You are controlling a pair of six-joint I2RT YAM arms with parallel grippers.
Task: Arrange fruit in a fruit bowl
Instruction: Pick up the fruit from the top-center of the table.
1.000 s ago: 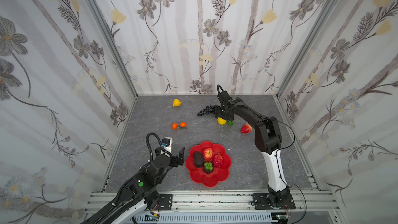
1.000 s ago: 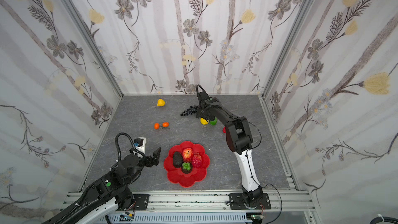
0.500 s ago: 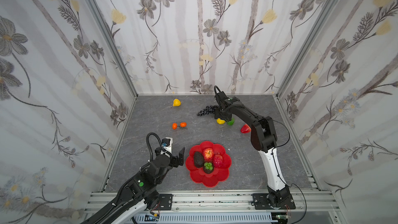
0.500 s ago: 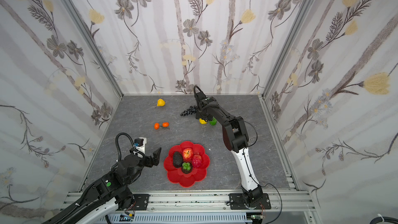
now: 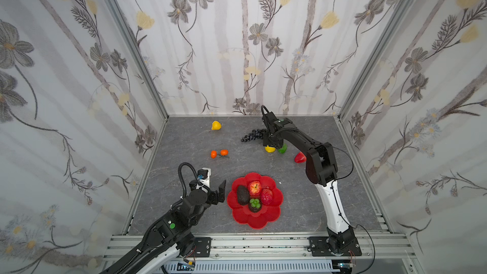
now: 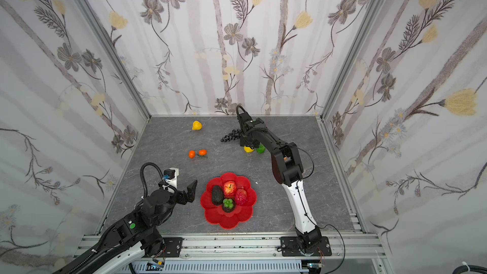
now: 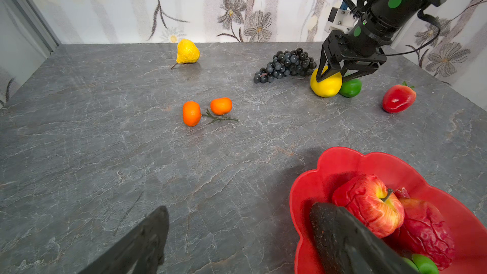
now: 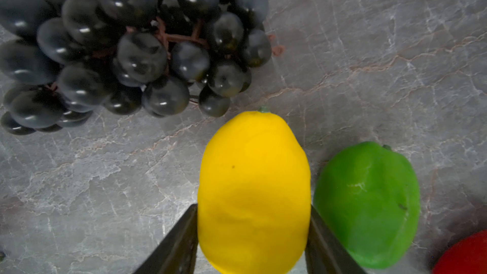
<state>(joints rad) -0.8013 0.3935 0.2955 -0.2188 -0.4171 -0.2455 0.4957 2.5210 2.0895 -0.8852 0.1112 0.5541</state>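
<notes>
Tabletop point(image 5: 171, 154), right arm point(image 5: 297, 135) outstretched over lemon point(image 5: 269, 149)

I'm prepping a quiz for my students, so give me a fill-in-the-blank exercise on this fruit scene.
The right gripper has its jaws either side of the yellow ____.
The dark grapes lie on the ____, outside the fruit bowl.
The left gripper is open and holds ____.
Missing words: lemon; table; nothing.

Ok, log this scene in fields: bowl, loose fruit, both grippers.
bowl: avocado, apple, dark red fruit, green-topped fruit
loose on table: pear, oranges, grapes, green fruit, strawberry
left gripper: open, empty, beside bowl
right gripper: shut on lemon, which lies on table
</notes>
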